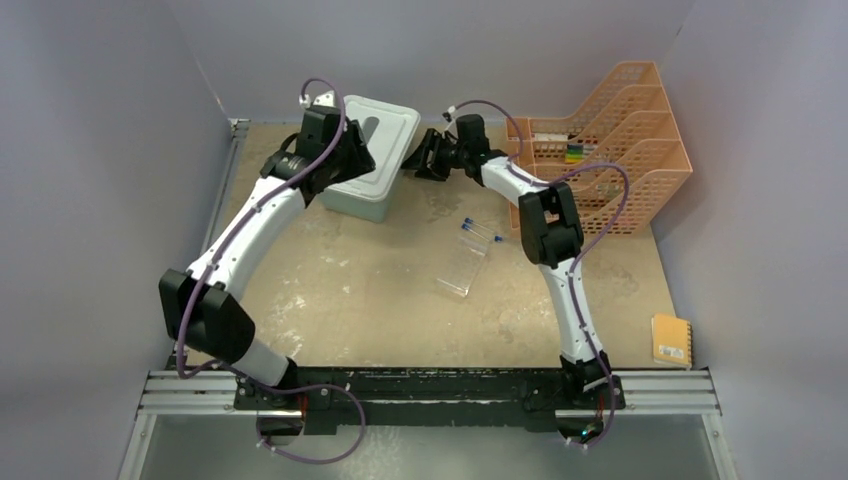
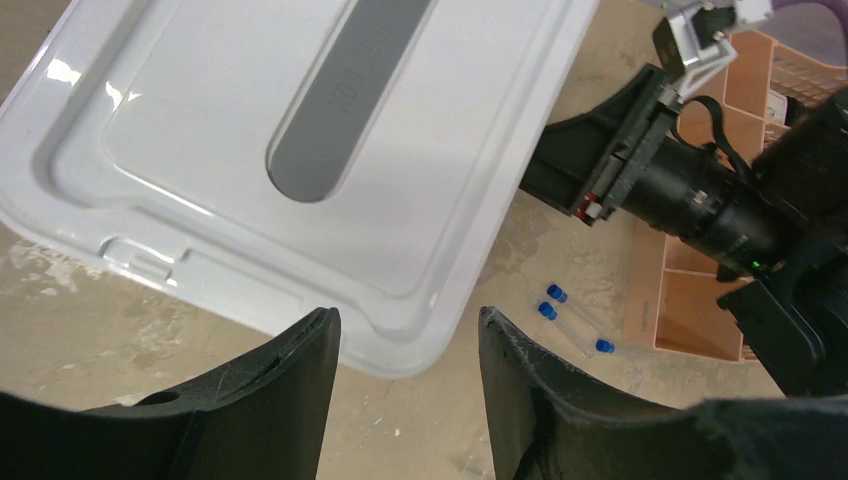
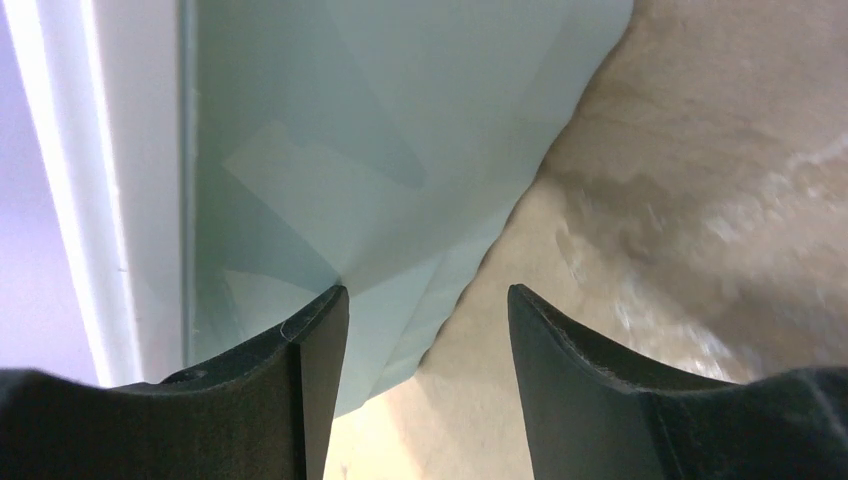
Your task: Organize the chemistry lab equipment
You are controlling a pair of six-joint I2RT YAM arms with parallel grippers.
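Hidden: the white lid is shut on the box, so the inside of the box cannot be seen.
Hard to make out: the orange tray holds small white and yellow-green things in an upper tier, too small to name.
Left gripper: its fingers are spread apart and hold nothing, and it hovers above the lid's edge.
Right gripper: its fingers are released and empty, just beside the box's pale green side wall.
Tubes: these are blue-capped and lie loose on the table, between box and tray.
Rack: it is clear and lies on the table near the tubes, and its slots are too faint to read.
Notebook: it is yellow, lies at the table's right edge, and is well apart from the rest.
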